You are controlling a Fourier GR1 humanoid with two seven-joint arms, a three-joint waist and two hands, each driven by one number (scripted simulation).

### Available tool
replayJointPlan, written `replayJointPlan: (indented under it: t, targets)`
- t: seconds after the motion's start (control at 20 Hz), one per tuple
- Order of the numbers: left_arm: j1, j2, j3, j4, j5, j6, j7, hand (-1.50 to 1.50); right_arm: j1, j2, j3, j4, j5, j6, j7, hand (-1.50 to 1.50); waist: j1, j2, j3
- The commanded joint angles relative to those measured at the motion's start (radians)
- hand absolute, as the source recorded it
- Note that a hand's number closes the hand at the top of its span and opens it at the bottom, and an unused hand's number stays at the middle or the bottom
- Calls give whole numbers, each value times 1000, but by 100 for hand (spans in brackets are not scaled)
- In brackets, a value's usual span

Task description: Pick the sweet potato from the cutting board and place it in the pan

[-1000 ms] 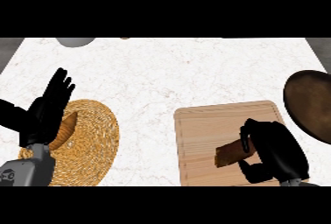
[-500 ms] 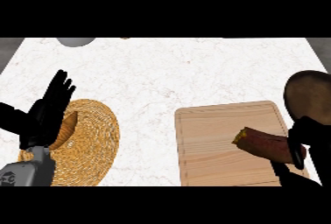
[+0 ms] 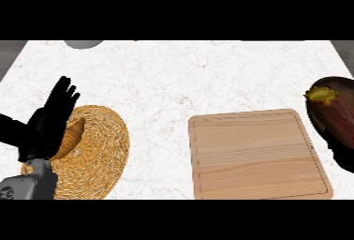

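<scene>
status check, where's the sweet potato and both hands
Left hand open, resting over woven mat. Right hand partly in view at the right edge. Sweet potato in right hand, over pan; cutting board bare. Nothing in the way.

A round woven straw mat lies on the white marble counter.

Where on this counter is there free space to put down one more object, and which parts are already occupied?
The cutting board is bare. Bare counter spans the far half, and a strip runs between the woven mat and the board. Crowded: the left robot hand rests open over the mat, and the sweet potato is held by the right hand over the pan at the right edge.
</scene>
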Motion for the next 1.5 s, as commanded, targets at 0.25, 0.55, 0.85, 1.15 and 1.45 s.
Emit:
replayJointPlan:
  t: [0.25, 0.55, 0.85, 1.15, 1.45]
  targets:
    - [-82, 9, 28, 51, 0, 11, 40, 0, -6, -92, -346, 398, -144, -205, -340, 150, -2, 5, 2]
    - [-33, -3, -2, -5, -18, -3, 27, 0, -125, -194, -430, 748, -192, -272, -513, 150, 11, 4, 1]
    - [-62, -19, -8, 14, -30, 14, 42, 0, -188, -197, -380, 1111, -149, -438, -766, 150, 18, 6, 1]
    - [-62, 15, 48, 72, 20, -51, -16, 0, -263, -218, -368, 1434, -117, -576, -967, 150, 16, 7, 1]
    - [-16, -21, -5, 17, -9, -34, -4, 0, -371, -227, -406, 1685, -99, -562, -813, -150, 34, 10, 2]
